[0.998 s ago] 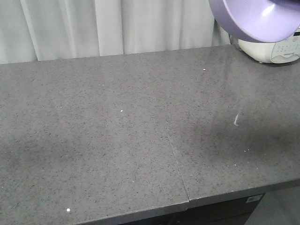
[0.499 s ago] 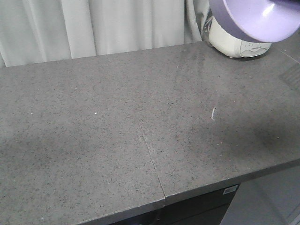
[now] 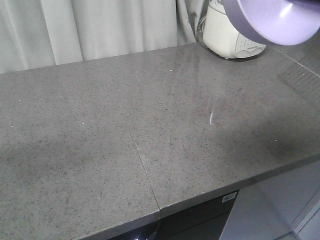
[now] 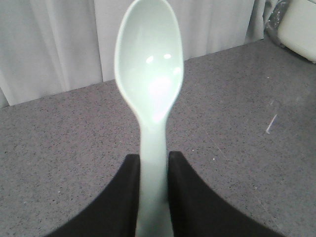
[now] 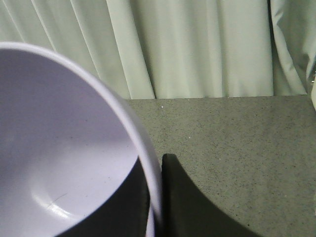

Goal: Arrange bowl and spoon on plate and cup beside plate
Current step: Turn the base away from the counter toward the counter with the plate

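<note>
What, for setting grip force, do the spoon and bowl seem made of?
The spoon looks like plastic, pale mint and glossy: soft highlights on its head. The bowl, probably plastic too: smooth lavender, thin rim, faint sheen inside.

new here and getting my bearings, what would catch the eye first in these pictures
The pale green spoon fills the left wrist view, head-up with its handle pinched between the left fingers. The lavender bowl looms in the right wrist view, its rim clamped by the right fingers. A white appliance sits at the far right of the grey counter.
</note>
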Tool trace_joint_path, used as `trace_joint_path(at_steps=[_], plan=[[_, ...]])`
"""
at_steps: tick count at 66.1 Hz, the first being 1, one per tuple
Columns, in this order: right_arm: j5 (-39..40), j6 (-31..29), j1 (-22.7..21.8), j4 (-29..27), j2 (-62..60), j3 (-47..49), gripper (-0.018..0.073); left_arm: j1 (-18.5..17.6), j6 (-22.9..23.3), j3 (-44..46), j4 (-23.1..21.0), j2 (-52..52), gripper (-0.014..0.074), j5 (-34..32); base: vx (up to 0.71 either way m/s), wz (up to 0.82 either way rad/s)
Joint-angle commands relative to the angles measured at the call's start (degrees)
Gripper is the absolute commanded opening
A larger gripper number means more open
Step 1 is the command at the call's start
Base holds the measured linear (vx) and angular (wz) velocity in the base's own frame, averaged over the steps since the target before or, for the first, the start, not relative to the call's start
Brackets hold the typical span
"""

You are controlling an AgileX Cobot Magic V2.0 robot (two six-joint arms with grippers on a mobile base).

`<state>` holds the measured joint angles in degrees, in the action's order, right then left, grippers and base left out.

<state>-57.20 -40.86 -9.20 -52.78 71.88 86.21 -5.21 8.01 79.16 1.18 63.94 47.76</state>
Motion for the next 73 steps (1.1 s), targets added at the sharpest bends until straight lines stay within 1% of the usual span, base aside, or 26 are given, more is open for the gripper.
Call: trace_joint_path(at_steps=[1,29,73], plan=[[2.27,-0.47,-0.09,-3.14,-1.44,1.64,-0.001,-0.04,0.36,1.59,-0.45,-0.98,-0.0007,-3.71,0.0,-0.14],[2.27,-0.47,-0.09,-3.19,-1.44,1.64,-0.001,-0.04,0.36,1.59,-0.45,-0.98,-0.0007,-3.71,0.0,-0.22],[2.27,-0.47,-0.09,-3.29,-1.44,1.64,-0.001,-0.04,0.36,1.59,-0.45,-0.98,-0.0007,-3.71,-0.01,-0.36]])
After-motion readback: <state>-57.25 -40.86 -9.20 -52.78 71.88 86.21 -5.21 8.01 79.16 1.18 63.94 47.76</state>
